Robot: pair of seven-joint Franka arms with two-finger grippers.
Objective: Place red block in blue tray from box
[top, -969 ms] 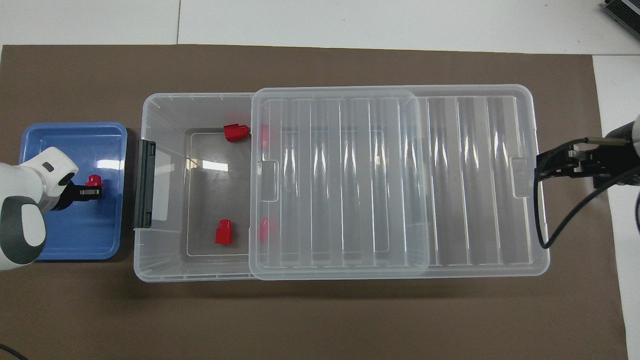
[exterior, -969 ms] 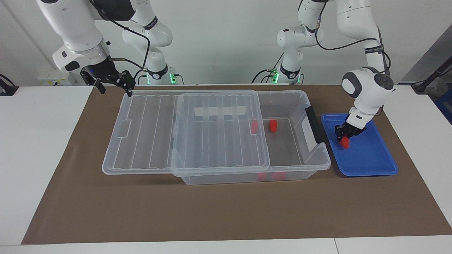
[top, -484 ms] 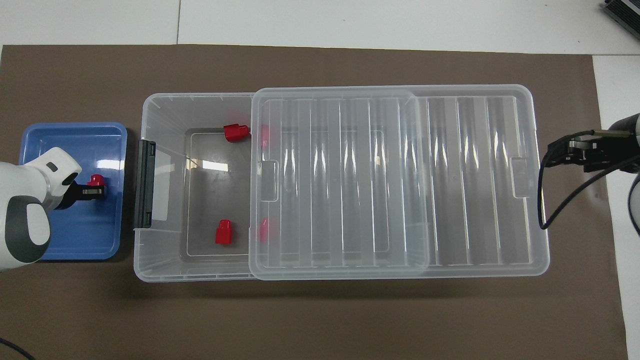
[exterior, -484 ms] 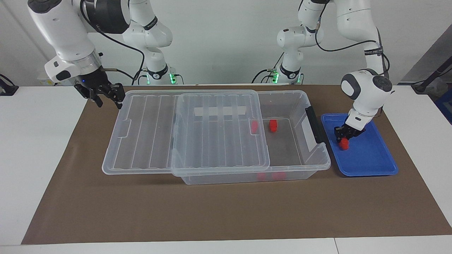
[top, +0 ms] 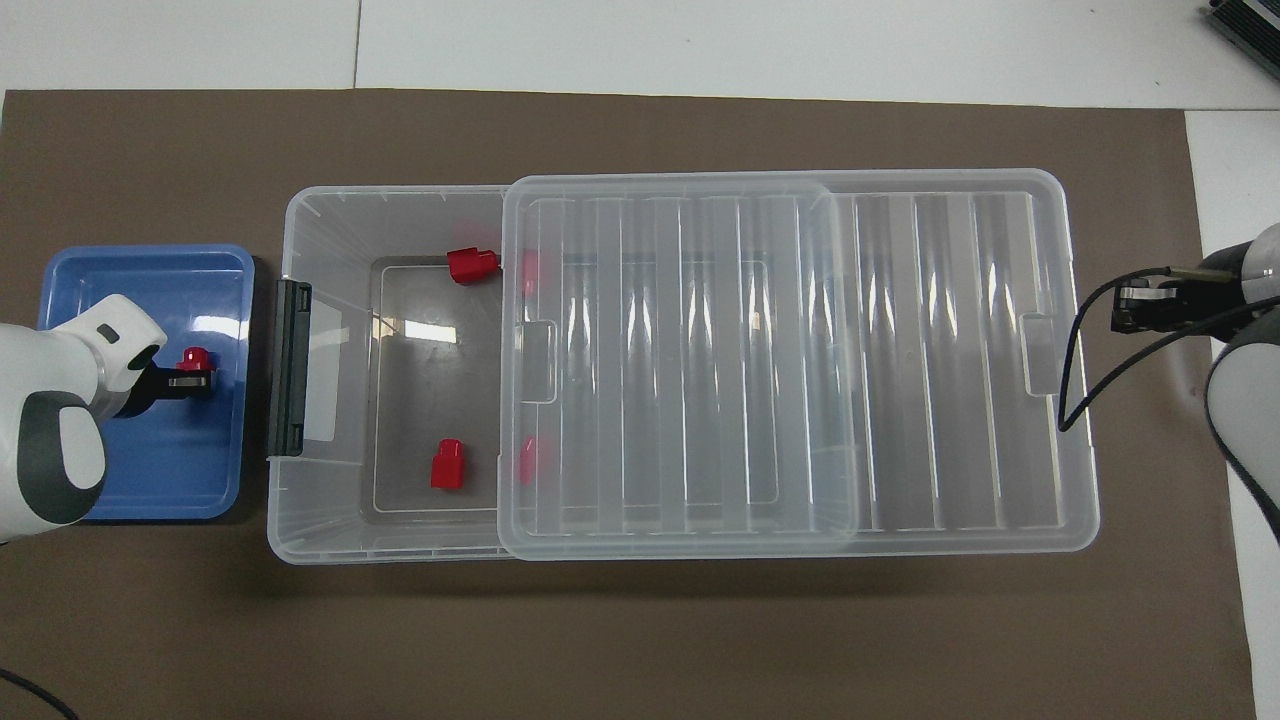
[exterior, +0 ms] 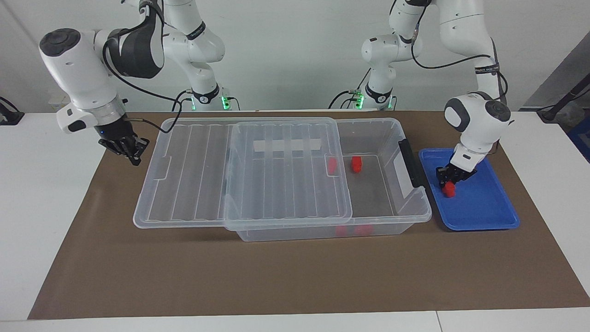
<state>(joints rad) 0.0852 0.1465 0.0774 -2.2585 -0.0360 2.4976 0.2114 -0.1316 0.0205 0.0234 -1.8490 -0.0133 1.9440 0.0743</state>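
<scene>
My left pincer (exterior: 451, 180) is low in the tray (exterior: 488, 216) beside the box (exterior: 392, 203), grasping the block (exterior: 449, 189) to set it down. My right pincer (exterior: 130, 152), clenched empty, moves down past the slid-back lid (exterior: 258, 170).

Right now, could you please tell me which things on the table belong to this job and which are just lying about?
Part of the job:
- red block, in the left gripper
- blue tray, under that block
- box, lid slid partly back

Just lying about:
- four other red blocks in the box
- brown mat
- right gripper, moving down over the mat
</scene>
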